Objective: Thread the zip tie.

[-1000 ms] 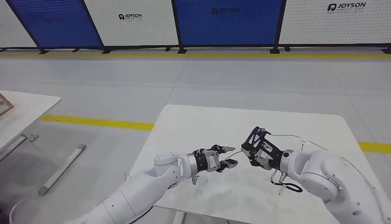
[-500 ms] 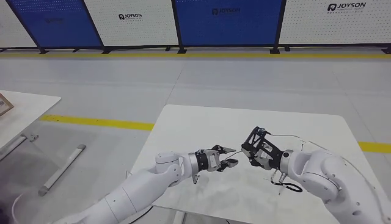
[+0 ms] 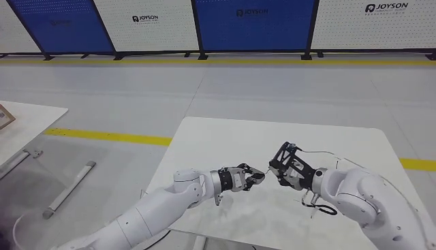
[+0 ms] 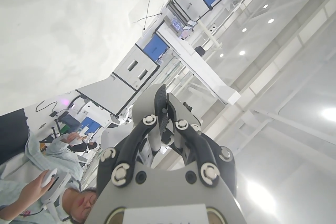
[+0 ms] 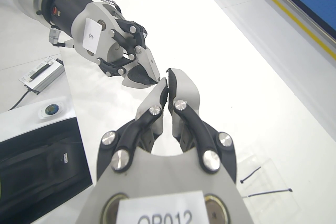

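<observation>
Black, thin zip tie (image 5: 168,69) pinched in right gripper (image 5: 166,78) ribbed jaws; left gripper (image 5: 154,82) jaws pressed together, tips just beside, over white desk (image 5: 223,51).

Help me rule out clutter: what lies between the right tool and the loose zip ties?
Only bare table separates tool and ties, per the right wrist view.

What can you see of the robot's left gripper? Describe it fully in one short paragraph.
The left gripper has two pale grey fingers with black textured pads. Black linkage bars with silver bolts join them to a grey body bearing a white label. Its jaws are shut. It is held over the white table, pointing at the right gripper, with their tips nearly touching. The end of a thin black zip tie is pinched between its pads.
</observation>
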You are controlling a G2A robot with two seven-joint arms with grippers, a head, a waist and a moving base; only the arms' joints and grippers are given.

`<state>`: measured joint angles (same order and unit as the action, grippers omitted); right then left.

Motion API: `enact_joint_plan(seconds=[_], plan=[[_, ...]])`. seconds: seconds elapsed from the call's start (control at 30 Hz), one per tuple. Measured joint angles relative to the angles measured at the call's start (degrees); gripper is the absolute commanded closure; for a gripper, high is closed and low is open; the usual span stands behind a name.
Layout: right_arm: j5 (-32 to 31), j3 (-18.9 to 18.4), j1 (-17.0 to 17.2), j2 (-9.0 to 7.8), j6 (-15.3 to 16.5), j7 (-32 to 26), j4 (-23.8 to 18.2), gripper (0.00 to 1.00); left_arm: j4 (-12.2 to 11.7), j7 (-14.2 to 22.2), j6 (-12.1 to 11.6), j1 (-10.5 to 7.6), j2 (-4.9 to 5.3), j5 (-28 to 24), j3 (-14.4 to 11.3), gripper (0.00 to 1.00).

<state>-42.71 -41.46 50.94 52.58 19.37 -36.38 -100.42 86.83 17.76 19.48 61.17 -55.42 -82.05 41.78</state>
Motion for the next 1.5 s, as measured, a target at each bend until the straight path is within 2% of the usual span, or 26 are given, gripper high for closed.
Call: enact_joint_plan(seconds=[0.2, 0.43, 0.53, 0.67, 0.87, 1.23, 1.3, 1.37, 1.5], plan=[[0.57, -1.32, 0.75, 0.15, 0.11, -0.68, -0.59, 0.0, 0.64, -0.98, -0.12, 0.27, 0.08, 1.35, 0.57, 1.0], [2.29, -4.85, 3.4, -0.43, -0.21, 0.18, -1.2, 0.0, 1.8, -3.9, -2.72, 1.3, -0.14, 6.5, 1.05, 1.0], [7.32, -7.76, 5.44, -0.88, -0.72, 0.07, -0.51, 0.0, 2.54, -4.13, -4.57, 1.69, -0.06, 12.33, 0.65, 1.0], [16.29, -11.3, 7.42, -1.36, -0.01, -2.07, 1.3, 0.0, 4.0, -5.7, -8.87, 3.01, 0.09, 22.3, -0.06, 1.0], [20.48, -11.34, 7.41, -1.05, -0.79, -4.81, 3.59, 0.0, 5.65, -7.69, -13.87, 4.73, 0.22, 34.29, -0.7, 1.0], [20.64, -11.28, 7.62, -1.0, -0.77, -4.55, 3.52, 0.0, 5.59, -7.87, -13.89, 4.75, 0.22, 34.24, -0.62, 1.0], [23.38, -11.44, 7.95, -0.75, -0.85, -3.9, 4.15, 0.0, 5.41, -10.28, -15.78, 5.23, 0.16, 36.43, -0.21, 1.0], [28.17, -12.03, 7.52, -0.43, -0.42, -3.78, 6.49, 0.0, 5.72, -12.78, -17.96, 6.18, 0.1, 38.99, 0.15, 1.0], [37.32, -11.94, 5.83, 0.3, -0.34, -7.44, 12.22, 0.0, 6.97, -15.02, -18.74, 7.49, 0.14, 41.62, 1.18, 1.0]])
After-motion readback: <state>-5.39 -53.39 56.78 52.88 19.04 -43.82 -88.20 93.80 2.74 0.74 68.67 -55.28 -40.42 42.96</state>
